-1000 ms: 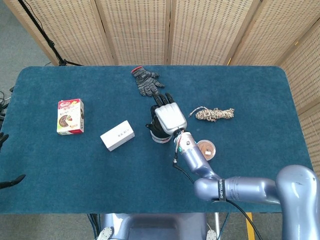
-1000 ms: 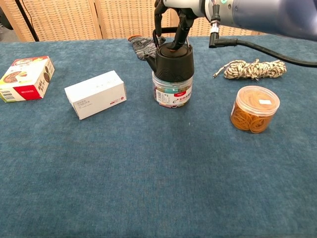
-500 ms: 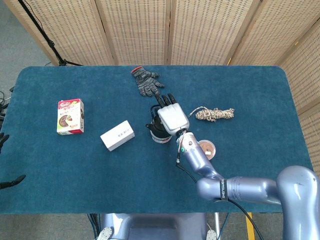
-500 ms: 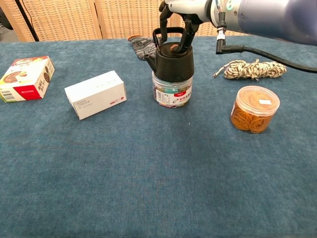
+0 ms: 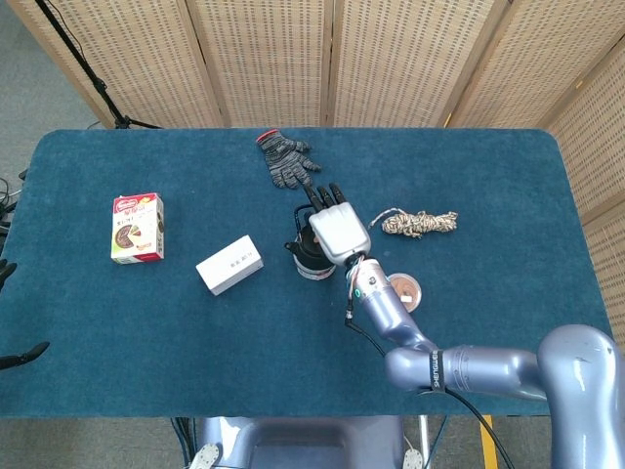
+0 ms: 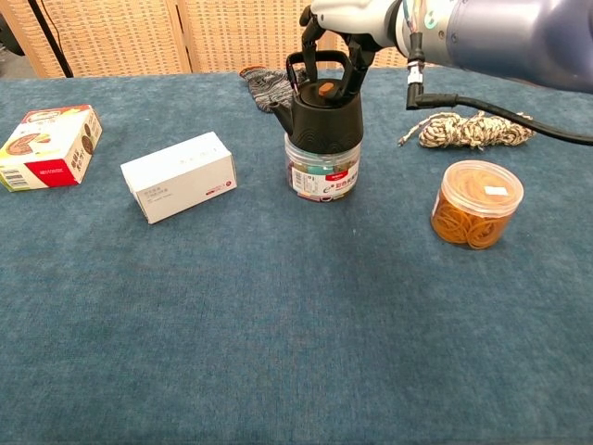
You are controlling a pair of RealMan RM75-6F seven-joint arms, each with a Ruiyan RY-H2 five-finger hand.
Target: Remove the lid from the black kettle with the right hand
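Note:
The black kettle [image 6: 320, 116] stands on top of a clear plastic jar [image 6: 321, 176] in the middle of the blue table; in the head view only the kettle's [image 5: 305, 256] left side shows under my hand. Its lid [image 6: 322, 91], with a brown knob, sits on the kettle under the upright handle. My right hand [image 6: 347, 19] hovers just above, its dark fingers [image 6: 357, 60] hanging down around the handle. From overhead the right hand [image 5: 337, 227] covers most of the kettle. I see nothing held in it. The left hand shows only at the far left edge of the head view.
A grey knit glove [image 5: 286, 158] lies behind the kettle. A coil of rope [image 6: 473, 130] and a clear tub of rubber bands [image 6: 476, 204] sit to the right. A white box [image 6: 179, 176] and a red snack box [image 6: 48, 146] lie to the left.
My right hand has drifted slightly right, its fingers moving off the lid. The lid and kettle stayed where they were, and the brown knob now shows more clearly.

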